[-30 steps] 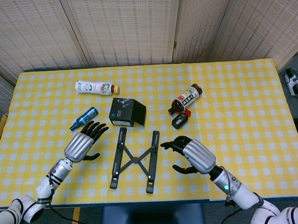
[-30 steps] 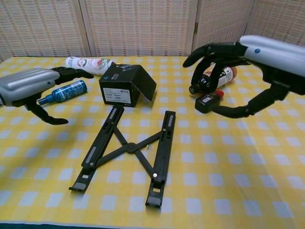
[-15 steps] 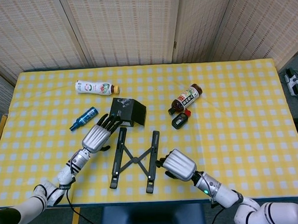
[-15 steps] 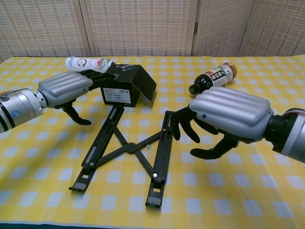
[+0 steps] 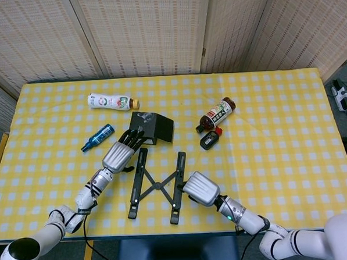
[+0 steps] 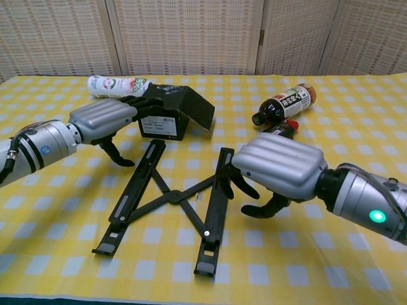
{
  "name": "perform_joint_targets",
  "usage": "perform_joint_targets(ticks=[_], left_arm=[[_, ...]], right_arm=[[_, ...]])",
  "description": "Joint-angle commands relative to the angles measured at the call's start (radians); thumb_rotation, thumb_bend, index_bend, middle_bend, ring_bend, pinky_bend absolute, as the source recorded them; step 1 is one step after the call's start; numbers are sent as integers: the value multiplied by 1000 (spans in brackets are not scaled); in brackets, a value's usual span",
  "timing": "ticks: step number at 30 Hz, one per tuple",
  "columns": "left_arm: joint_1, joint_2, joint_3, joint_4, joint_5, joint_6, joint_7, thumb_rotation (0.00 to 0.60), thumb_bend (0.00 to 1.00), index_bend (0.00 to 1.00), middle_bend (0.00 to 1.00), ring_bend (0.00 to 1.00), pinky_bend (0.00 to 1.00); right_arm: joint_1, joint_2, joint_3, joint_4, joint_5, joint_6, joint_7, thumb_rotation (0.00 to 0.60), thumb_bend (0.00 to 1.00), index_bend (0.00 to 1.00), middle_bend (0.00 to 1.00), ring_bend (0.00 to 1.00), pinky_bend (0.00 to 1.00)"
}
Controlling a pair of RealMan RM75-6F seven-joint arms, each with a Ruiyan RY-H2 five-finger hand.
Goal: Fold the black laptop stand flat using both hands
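Resting mid-table near the front edge, the laptop stand (image 5: 157,184) is lying spread. Right hand (image 5: 200,188) is hovering, fingers curled, empty, beside its right rail. Left hand (image 5: 120,154), fingers apart, is touching the black box (image 5: 153,128).

no wording can be read: the brown bottle (image 6: 285,103) toward the back, right of the table's middle, carries a label of blurred characters, and the black box (image 6: 166,114) bears a white sticker of illegible print.
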Motion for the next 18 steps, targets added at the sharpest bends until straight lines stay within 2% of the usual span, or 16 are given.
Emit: perform_joint_targets(ticks=[1, 18], left_arm=[[1, -3, 7, 6, -3, 1, -7, 600, 182, 0, 14, 0, 0], [15, 15, 25, -47, -28, -1, -69, 600, 183, 0, 13, 0, 0]], right_arm=[[14, -30, -7, 52, -11, -6, 11, 600, 335, 538, 727, 819, 833], [54, -121, -29, 202, -74, 32, 10, 600, 335, 538, 727, 818, 833]])
